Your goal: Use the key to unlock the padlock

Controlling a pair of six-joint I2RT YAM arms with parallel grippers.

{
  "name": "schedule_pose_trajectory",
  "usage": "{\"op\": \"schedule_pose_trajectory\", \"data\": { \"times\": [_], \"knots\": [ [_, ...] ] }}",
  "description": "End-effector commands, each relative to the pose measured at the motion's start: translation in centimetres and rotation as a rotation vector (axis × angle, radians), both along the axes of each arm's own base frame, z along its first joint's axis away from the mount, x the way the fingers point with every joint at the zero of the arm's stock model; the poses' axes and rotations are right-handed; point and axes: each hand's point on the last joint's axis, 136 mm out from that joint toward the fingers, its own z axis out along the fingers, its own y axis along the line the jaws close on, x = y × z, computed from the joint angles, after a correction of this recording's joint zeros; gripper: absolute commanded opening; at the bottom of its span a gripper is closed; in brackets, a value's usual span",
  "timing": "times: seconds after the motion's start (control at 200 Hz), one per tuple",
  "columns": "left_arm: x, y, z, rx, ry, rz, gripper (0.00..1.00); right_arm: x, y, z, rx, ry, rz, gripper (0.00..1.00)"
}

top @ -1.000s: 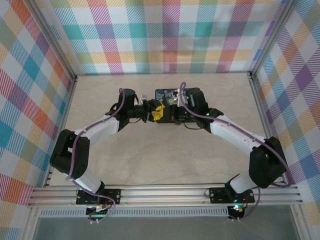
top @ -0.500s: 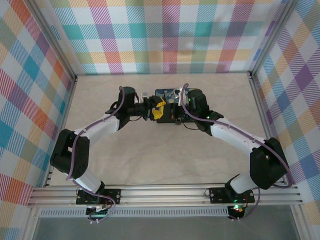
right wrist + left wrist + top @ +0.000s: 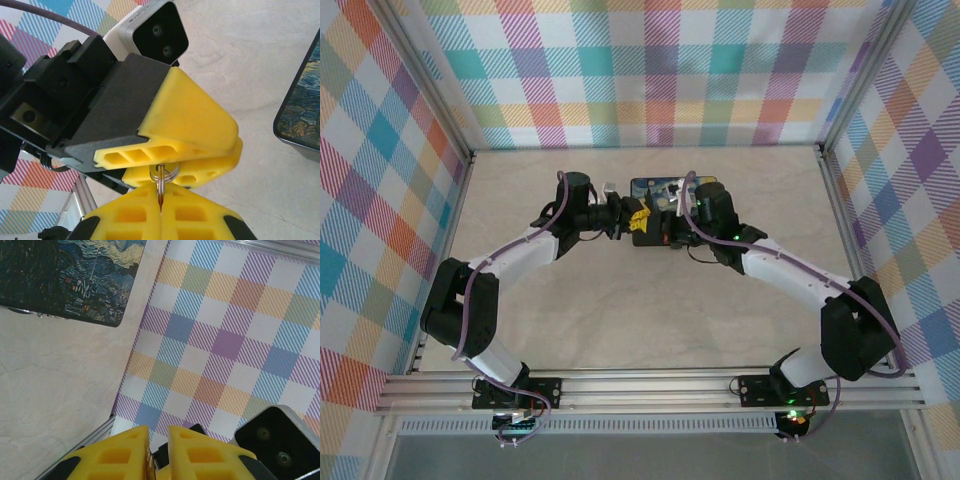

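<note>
The key (image 3: 161,187) hangs mid-air between the two arms, above the table (image 3: 50,390) and just in front of the painted box (image 3: 75,275). The right pincer (image 3: 160,194) is clamped on its blade, leaving the key ring (image 3: 163,173) free. The left pincer (image 3: 158,437), fingers nearly together, seems to nip that ring, likely a handover or regrip. I cannot make out the padlock.
</note>
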Motion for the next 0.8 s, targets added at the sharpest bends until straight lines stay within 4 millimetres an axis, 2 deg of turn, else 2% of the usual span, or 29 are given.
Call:
{"op": "schedule_pose_trajectory", "data": {
  "times": [0.0,0.19,0.385,0.685,0.755,0.795],
  "knots": [
    [0.1,0.6,-0.4,0.025,0.002,-0.006,0.15,-0.4,-0.6,1.3,0.005,-0.058,0.0,0.06],
    [-0.1,1.1,-0.7,0.064,-0.013,0.003,0.17,-1.1,-0.6,1.2,0.01,-0.074,0.032,0.06],
    [-0.3,1.0,-0.3,0.049,-0.024,-0.002,0.15,-0.5,-0.5,1.0,0.0,-0.063,0.021,0.06],
    [-0.7,1.2,-0.4,0.061,-0.034,-0.01,0.03,-0.1,-0.8,0.9,-0.008,-0.053,0.004,0.06],
    [-0.7,1.3,-0.5,0.071,-0.041,-0.013,0.01,-0.3,-1.0,0.8,-0.015,-0.05,0.002,0.09],
    [-0.7,1.3,-0.5,0.082,-0.052,-0.016,0.0,-0.4,-1.1,0.7,-0.021,-0.047,-0.002,0.15]
  ]
}}
